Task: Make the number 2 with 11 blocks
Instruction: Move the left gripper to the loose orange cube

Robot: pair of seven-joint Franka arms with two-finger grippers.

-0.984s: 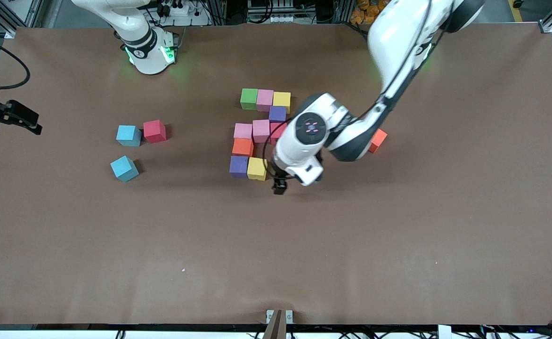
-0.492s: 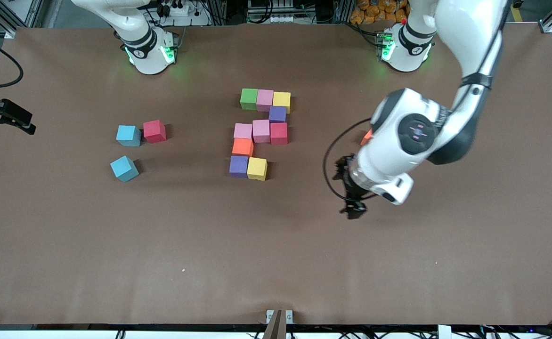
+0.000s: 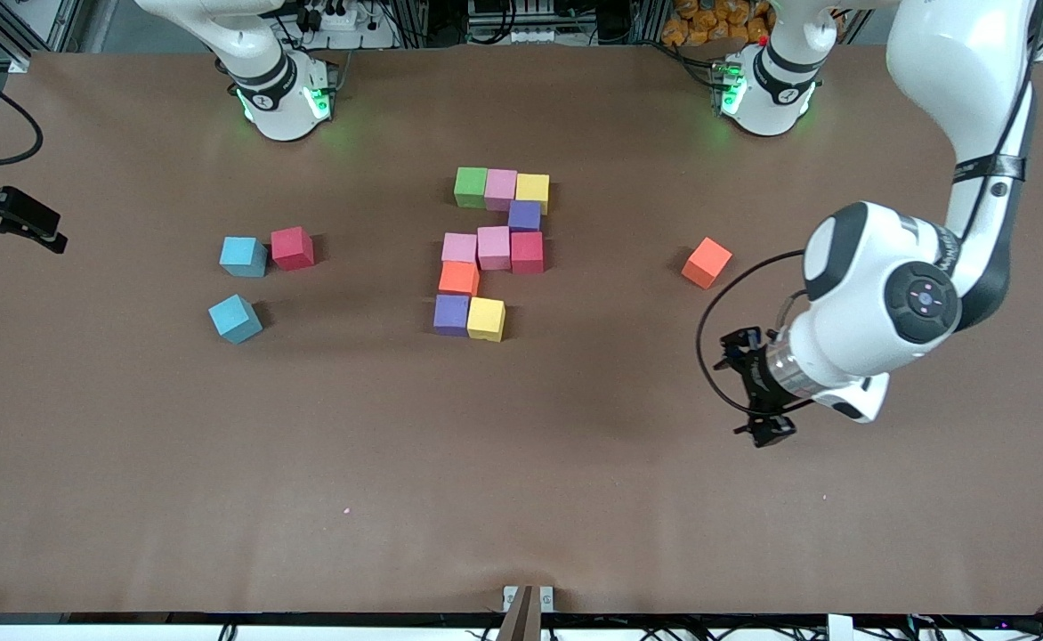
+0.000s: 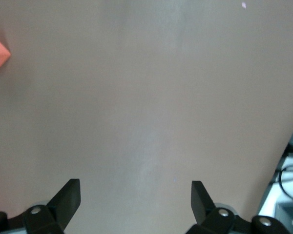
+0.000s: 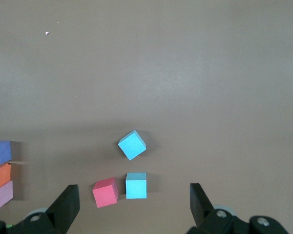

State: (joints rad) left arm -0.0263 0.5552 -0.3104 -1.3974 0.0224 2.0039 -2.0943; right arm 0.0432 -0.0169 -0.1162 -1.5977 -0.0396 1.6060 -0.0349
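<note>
One loose orange block (image 3: 707,263) lies on the table near the empty, wide-open left gripper (image 3: 760,387); right gripper (image 3: 5,218) waits, open.

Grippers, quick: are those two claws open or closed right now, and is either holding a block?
Left gripper: open, empty, over bare table near the loose orange block.
Right gripper: open, empty, waiting at the table's edge.

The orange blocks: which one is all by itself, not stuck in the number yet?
The orange block toward the left arm's end of the table sits alone and turned askew. The other orange block is packed into the number 2, touching a pink and a purple block.
</note>
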